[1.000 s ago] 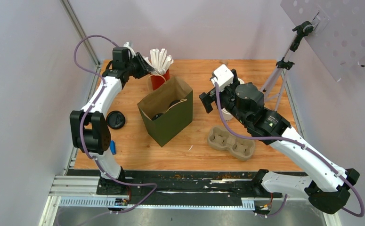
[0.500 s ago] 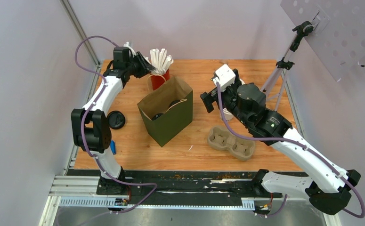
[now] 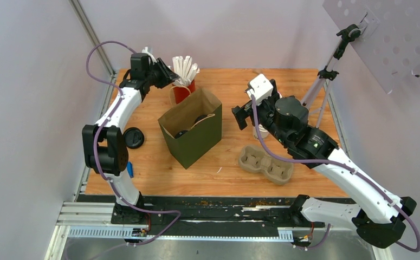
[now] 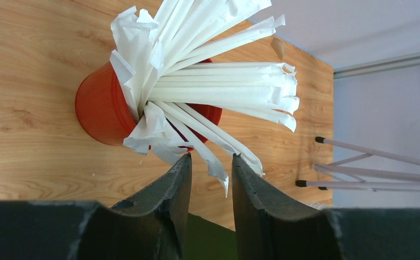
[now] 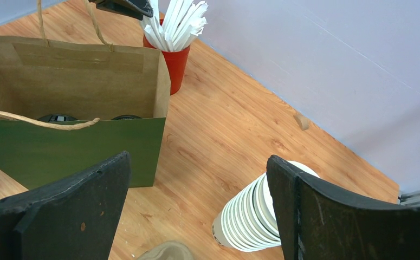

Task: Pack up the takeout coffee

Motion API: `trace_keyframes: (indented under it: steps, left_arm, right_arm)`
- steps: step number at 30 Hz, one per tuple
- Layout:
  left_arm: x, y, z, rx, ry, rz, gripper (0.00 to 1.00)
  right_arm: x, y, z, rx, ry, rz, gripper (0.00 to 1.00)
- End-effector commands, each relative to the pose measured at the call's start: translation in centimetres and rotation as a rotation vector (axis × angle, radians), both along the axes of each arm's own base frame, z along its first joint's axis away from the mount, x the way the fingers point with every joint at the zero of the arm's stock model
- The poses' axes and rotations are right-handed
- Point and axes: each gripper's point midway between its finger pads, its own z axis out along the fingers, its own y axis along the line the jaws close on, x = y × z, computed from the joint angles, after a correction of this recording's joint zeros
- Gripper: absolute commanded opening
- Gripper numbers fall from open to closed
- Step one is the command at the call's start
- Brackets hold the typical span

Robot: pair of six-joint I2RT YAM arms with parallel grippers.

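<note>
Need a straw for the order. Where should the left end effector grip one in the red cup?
Probably the free top end of the outermost splayed straw, from above: it fans clear of the bunch, and the left end effector straddles it.

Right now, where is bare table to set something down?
Bare wood runs along the near edge in front of the bag and between bag and cup carrier. Crowded far left: left gripper, straw cup and bag sit close.

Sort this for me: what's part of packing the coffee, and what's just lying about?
Job: bag; lidded cups inside it; probably straws, left gripper at them.
Lying about: cup stack; carrier; loose lid; tripod.
</note>
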Motion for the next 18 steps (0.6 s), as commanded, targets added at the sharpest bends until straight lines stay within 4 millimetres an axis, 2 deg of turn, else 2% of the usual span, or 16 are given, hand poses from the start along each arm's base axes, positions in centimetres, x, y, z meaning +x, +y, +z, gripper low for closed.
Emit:
trace_keyframes:
  steps: [1, 8, 10, 15, 18]
  left_arm:
    - [1.3, -0.3, 1.5, -0.013, -0.058, 0.002, 0.40]
    - [0.9, -0.4, 1.4, -0.015, -0.055, -0.003, 0.31]
    - [0.9, -0.4, 1.5, -0.015, -0.058, -0.003, 0.25]
    - [0.9, -0.7, 3.1, -0.027, -0.083, -0.018, 0.01]
    - [0.6, -0.7, 4.4, -0.032, -0.097, -0.017, 0.00]
  right_arm:
    - [-0.3, -1.0, 2.2, 0.057, -0.041, -0.026, 0.95]
    - [-0.2, -1.0, 2.2, 0.057, -0.040, -0.029, 0.94]
    - [-0.2, -0.9, 2.2, 0.057, -0.039, -0.028, 0.94]
    - [-0.1, -0.8, 2.2, 0.055, -0.042, -0.027, 0.94]
    - [-0.1, -0.8, 2.2, 0.056, -0.042, -0.025, 0.94]
